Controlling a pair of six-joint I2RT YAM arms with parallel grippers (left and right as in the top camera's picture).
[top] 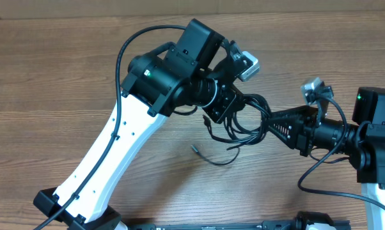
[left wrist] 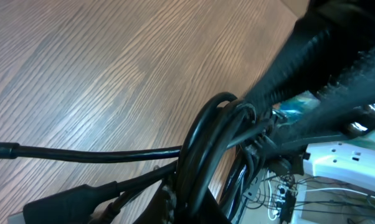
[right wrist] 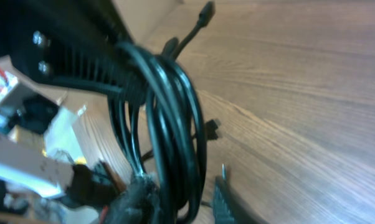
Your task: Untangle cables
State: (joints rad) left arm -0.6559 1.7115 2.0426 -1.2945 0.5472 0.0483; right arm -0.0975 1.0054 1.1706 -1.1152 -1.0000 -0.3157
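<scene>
The cables (top: 247,128) are a bunch of thin black cords tangled at the table's middle, between both grippers. My left gripper (top: 219,105) reaches down from the upper left and is shut on the bunch; in the left wrist view the looped cables (left wrist: 203,149) rise from its jaws. From the right, my right gripper (top: 267,122) meets the tangle. In the right wrist view the cables (right wrist: 169,106) run between its fingers (right wrist: 228,202), and the gripper (right wrist: 181,202) is closing on them. One loose strand ends in a small plug (top: 196,148) lying on the wood.
The wooden table (top: 64,76) spreads to the left and front of the tangle. The two arms nearly touch over the middle. Past the table's edge, a white part of my arm and floor wiring show.
</scene>
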